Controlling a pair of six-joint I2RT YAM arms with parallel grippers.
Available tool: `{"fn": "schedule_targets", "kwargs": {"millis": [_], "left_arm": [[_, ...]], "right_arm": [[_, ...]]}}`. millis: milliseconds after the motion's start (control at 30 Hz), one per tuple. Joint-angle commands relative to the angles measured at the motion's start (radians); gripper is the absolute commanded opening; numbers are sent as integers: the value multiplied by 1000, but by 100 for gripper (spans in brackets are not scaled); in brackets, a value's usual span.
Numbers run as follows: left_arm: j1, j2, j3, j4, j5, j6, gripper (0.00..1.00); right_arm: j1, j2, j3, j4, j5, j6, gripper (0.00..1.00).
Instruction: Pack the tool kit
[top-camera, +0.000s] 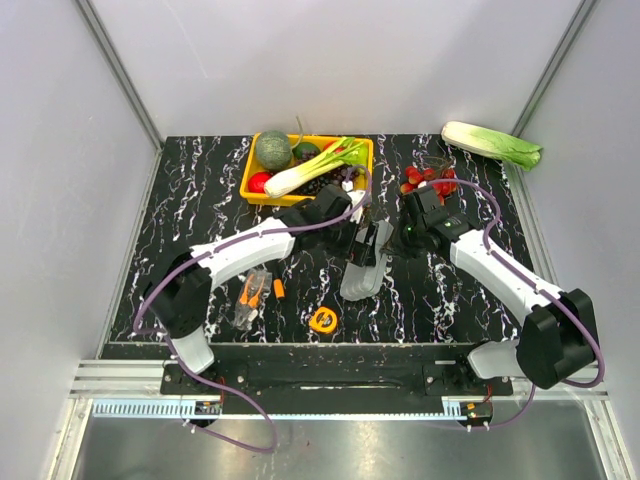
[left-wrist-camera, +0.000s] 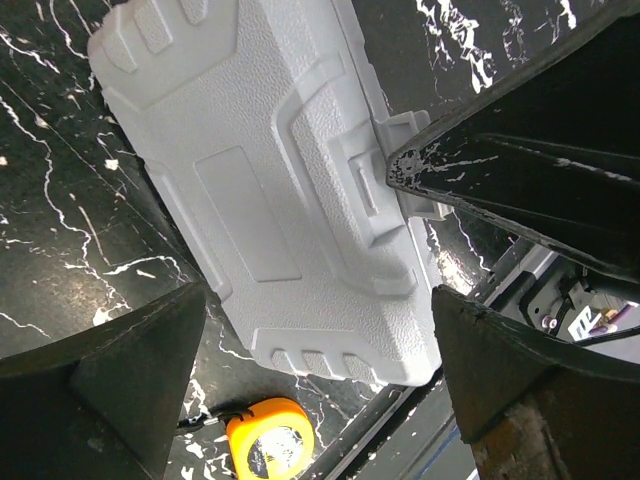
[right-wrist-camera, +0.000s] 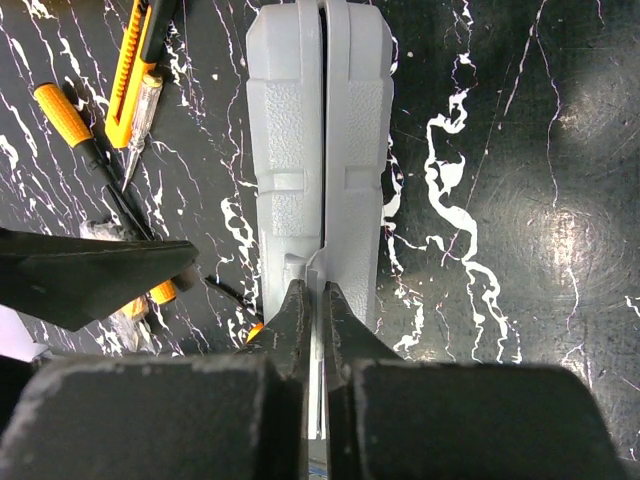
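The grey tool case (top-camera: 362, 275) is shut and stands on its edge at mid-table. It also shows in the left wrist view (left-wrist-camera: 270, 170) and edge-on in the right wrist view (right-wrist-camera: 355, 130). My right gripper (right-wrist-camera: 318, 288) is shut on the thin latch tab at the case's seam, and it also shows in the top view (top-camera: 393, 240). My left gripper (left-wrist-camera: 318, 298) is open, its fingers (left-wrist-camera: 130, 380) spread wide beside the case's broad face. The yellow tape measure (top-camera: 323, 320) lies on the table near the case (left-wrist-camera: 270, 440). Orange-and-black tools (top-camera: 252, 295) lie loose to the left, among them a knife (right-wrist-camera: 135, 60) and a screwdriver (right-wrist-camera: 75, 130).
A yellow tray (top-camera: 250, 185) of vegetables stands at the back, just behind my left arm. A cabbage (top-camera: 492, 145) lies at the back right and red produce (top-camera: 428, 180) sits behind my right wrist. The table's front edge runs close below the tape measure.
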Motion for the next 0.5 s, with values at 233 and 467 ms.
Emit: {"fn": "schedule_targets", "kwargs": {"millis": [233,467], "left_arm": [[-24,79,67,-26,-49,6,99],[-11,77,61,-64,-122,-3,96]], "right_arm": [[-5,-63,18,30,19,37,0],[-7,-101,-28,18,54,40,0]]}}
